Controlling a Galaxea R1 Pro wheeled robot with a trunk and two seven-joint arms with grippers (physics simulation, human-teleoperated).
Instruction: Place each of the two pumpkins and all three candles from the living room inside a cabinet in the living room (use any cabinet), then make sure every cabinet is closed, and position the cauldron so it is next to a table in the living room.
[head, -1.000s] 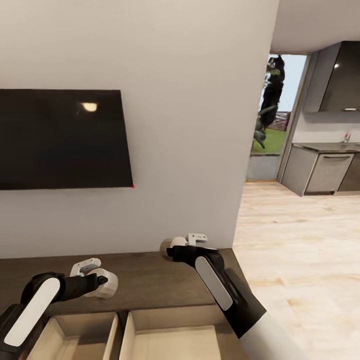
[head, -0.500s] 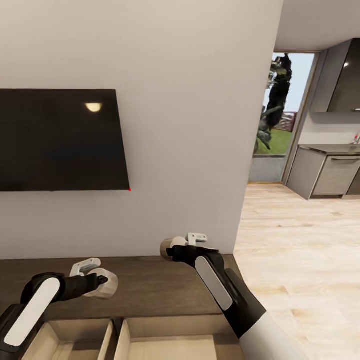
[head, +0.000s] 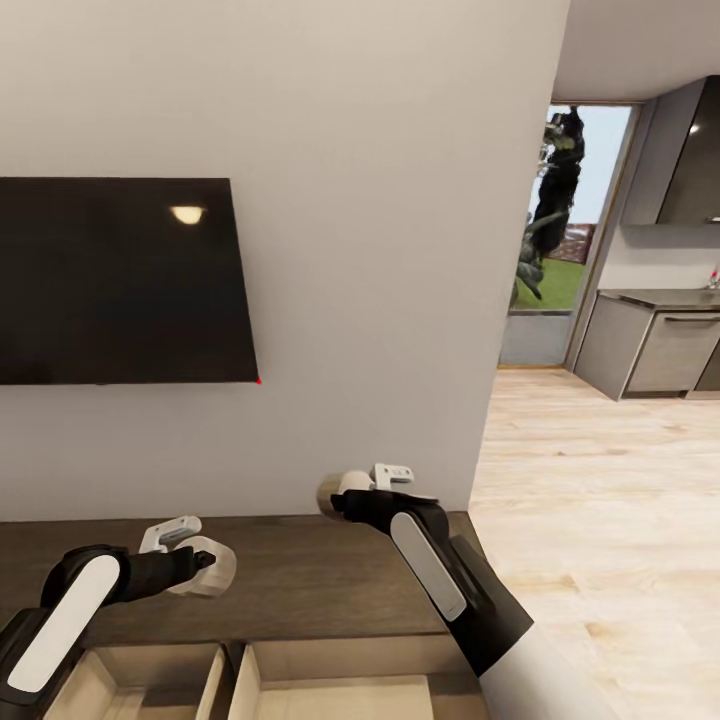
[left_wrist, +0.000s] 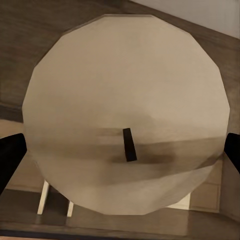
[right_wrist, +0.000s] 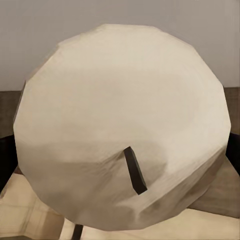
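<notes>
Dark-brown wood grain runs the length of the cabinet (head: 300, 570), a long low console set against a pale grey wall beneath a black wall-mounted television (head: 120, 280), with two of its light beige drawers (head: 330, 690) standing open along its near edge. Above the cabinet's flat top, each arm carries a candle: the left gripper (head: 195, 560) is pinched on one stubby candle (head: 212, 570) and the right gripper (head: 345, 497) on another (head: 330, 497). In the left wrist view a black fingertip (left_wrist: 10, 160) presses against each side of the candle's pale, faceted round top (left_wrist: 127, 115), its short dark wick at centre; the right wrist view shows the same hold on a whitish, slightly domed top (right_wrist: 125, 145), with a dark finger (right_wrist: 7, 155) at either edge. The open drawers lie below and nearer the robot than both candles, so the coming move appears to be a draw back from the wall and a lowering into a beige interior. The left candle hangs closer to the drawers' front edge; the right sits nearer the cabinet's wall side. Beyond the cabinet's right end, light wood flooring (head: 600, 500) leads to grey kitchen units (head: 650, 345).
</notes>
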